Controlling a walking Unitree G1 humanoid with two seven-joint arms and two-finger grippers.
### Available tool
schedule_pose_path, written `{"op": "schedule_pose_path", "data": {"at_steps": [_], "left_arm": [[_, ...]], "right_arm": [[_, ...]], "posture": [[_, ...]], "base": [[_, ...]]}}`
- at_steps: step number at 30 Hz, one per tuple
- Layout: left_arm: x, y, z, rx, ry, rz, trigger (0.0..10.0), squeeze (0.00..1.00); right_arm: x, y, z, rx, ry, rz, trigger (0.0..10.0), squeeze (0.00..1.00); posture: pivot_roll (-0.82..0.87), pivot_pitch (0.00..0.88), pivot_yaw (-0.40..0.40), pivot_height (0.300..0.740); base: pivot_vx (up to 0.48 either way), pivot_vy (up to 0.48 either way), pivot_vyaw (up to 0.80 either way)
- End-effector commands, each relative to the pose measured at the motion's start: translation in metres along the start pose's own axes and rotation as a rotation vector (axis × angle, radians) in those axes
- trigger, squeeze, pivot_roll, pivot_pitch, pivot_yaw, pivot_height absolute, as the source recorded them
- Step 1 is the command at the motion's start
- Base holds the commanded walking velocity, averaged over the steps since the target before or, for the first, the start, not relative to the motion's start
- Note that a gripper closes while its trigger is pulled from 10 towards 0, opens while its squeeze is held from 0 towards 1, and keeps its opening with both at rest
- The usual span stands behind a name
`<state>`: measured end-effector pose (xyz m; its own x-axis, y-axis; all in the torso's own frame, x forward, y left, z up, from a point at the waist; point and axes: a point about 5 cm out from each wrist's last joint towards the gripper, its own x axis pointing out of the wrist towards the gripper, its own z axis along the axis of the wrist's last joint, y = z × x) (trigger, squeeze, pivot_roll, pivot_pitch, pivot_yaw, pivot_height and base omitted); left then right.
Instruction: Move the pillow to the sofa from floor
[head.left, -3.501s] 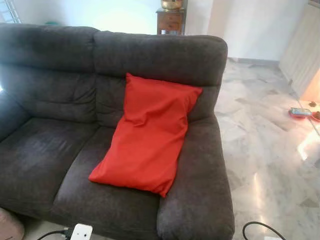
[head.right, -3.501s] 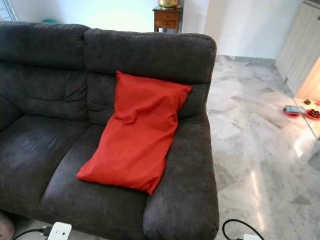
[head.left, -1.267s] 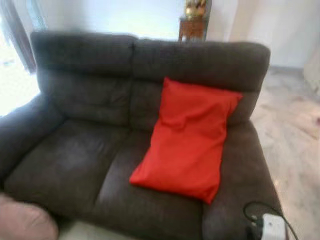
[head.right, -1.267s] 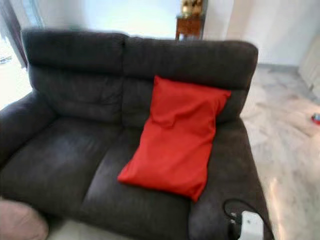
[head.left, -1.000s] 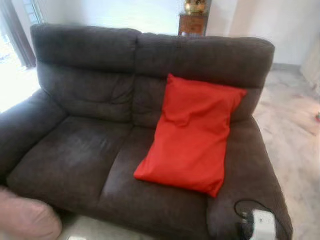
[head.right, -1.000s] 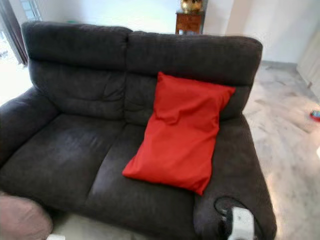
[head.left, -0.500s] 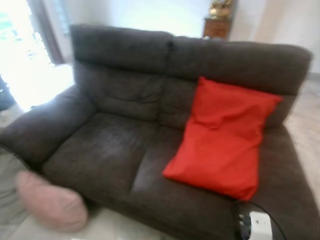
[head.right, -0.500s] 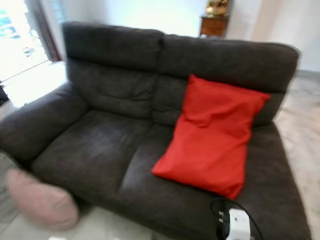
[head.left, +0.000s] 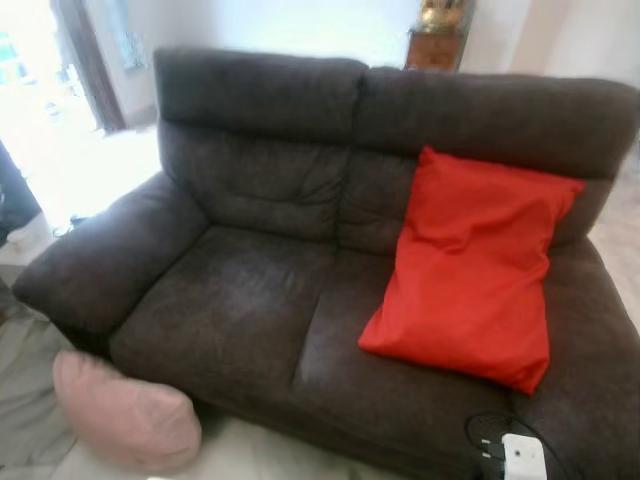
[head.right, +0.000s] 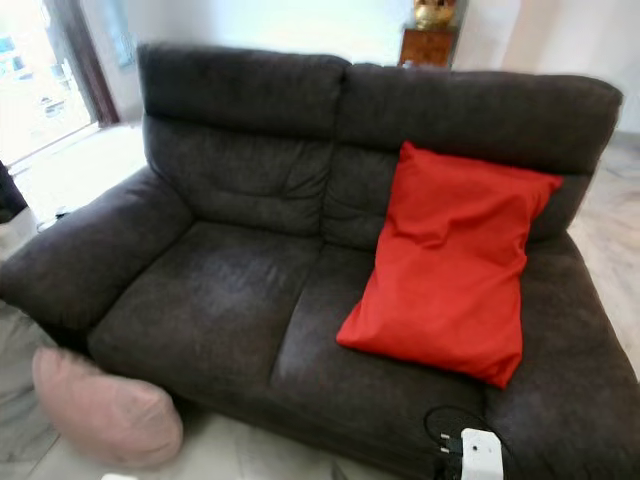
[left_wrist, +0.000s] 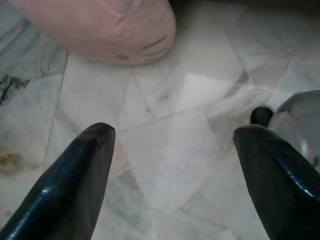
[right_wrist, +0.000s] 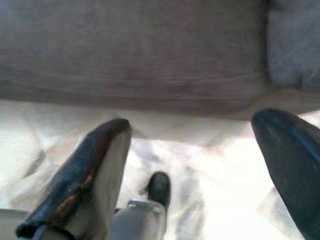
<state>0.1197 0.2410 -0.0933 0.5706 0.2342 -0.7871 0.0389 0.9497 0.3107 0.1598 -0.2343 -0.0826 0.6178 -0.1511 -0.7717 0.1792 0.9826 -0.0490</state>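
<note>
A pink pillow (head.left: 125, 417) lies on the marble floor at the sofa's front left corner, below its left armrest. The dark grey two-seat sofa (head.left: 240, 300) stands straight ahead. A red pillow (head.left: 470, 265) leans against the backrest on its right seat. In the left wrist view my left gripper (left_wrist: 172, 165) is open above the floor tiles, with the pink pillow (left_wrist: 100, 25) a short way beyond its fingertips. In the right wrist view my right gripper (right_wrist: 200, 165) is open over the floor, facing the sofa's front (right_wrist: 135, 50).
A white part of my right arm with a black cable is in front of the sofa's right. A wooden side table (head.left: 437, 50) with a brass vase stands behind the sofa. Bright light comes from a glass door (head.left: 50, 90) on the left. Marble floor (head.left: 250, 455) runs in front.
The camera has swung left, so the sofa and red pillow shifted right in view. The pink pillow on the floor has come fully into view at lower left.
</note>
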Motion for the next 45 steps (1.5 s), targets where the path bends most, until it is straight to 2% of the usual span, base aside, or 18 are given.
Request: {"op": "schedule_pose_path", "data": {"at_steps": [1, 5, 6, 8, 12, 15, 16, 23, 32, 45], "left_arm": [[0.003, -0.005, 0.009, 0.028, -0.021, -0.035, 10.0, 0.0], [0.006, -0.003, 0.017, -0.02, -0.032, -0.047, 10.0, 0.0], [0.008, 0.0, 0.023, -0.095, -0.035, -0.036, 10.0, 0.0], [0.011, 0.003, 0.031, -0.167, -0.043, -0.026, 10.0, 0.0], [0.012, 0.004, 0.037, -0.221, -0.049, -0.016, 10.0, 0.0], [0.012, 0.004, 0.038, -0.221, -0.047, -0.017, 10.0, 0.0], [0.012, 0.002, 0.037, -0.219, -0.045, -0.021, 10.0, 0.0], [0.011, 0.0, 0.034, -0.212, -0.044, -0.029, 10.0, 0.0], [0.011, -0.003, 0.036, -0.216, -0.054, -0.032, 10.0, 0.0], [0.011, -0.004, 0.037, -0.202, -0.053, -0.043, 10.0, 0.0]], "right_arm": [[0.0, -0.003, 0.001, -0.021, 0.022, 0.009, 10.0, 0.0], [0.001, 0.001, -0.001, -0.059, 0.037, 0.04, 10.0, 0.0], [0.001, 0.002, -0.001, -0.063, 0.042, 0.043, 10.0, 0.0], [0.0, 0.006, -0.006, -0.144, 0.079, 0.059, 10.0, 0.0], [-0.003, 0.006, -0.017, -0.191, 0.126, 0.078, 10.0, 0.0], [-0.005, 0.002, -0.024, -0.18, 0.152, 0.063, 10.0, 0.0], [-0.008, -0.002, -0.034, -0.179, 0.189, 0.064, 10.0, 0.0], [-0.013, -0.006, -0.046, -0.171, 0.225, 0.053, 10.0, 0.0], [-0.01, 0.003, -0.038, -0.163, 0.201, 0.075, 10.0, 0.0], [-0.008, 0.004, -0.034, -0.14, 0.187, 0.077, 10.0, 0.0]], "posture": [[0.1, 0.027, -0.021, 0.74], [0.1, 0.024, -0.018, 0.74], [0.09, 0.024, -0.014, 0.74], [0.09, 0.021, -0.013, 0.74], [0.08, 0.013, -0.007, 0.74], [0.08, 0.01, -0.004, 0.74], [0.07, 0.003, 0.001, 0.74], [0.07, 0.0, 0.007, 0.74], [0.08, 0.005, 0.003, 0.74], [0.07, 0.033, 0.005, 0.74]], "base": [[0.0, 0.319, 0.0], [0.0, 0.326, 0.0], [0.0, 0.322, 0.0], [0.0, 0.326, 0.0], [0.0, 0.323, 0.0], [0.0, 0.322, 0.0], [0.0, 0.326, 0.0], [0.0, 0.325, 0.0], [0.0, 0.324, 0.0], [0.0, 0.324, 0.0]]}}
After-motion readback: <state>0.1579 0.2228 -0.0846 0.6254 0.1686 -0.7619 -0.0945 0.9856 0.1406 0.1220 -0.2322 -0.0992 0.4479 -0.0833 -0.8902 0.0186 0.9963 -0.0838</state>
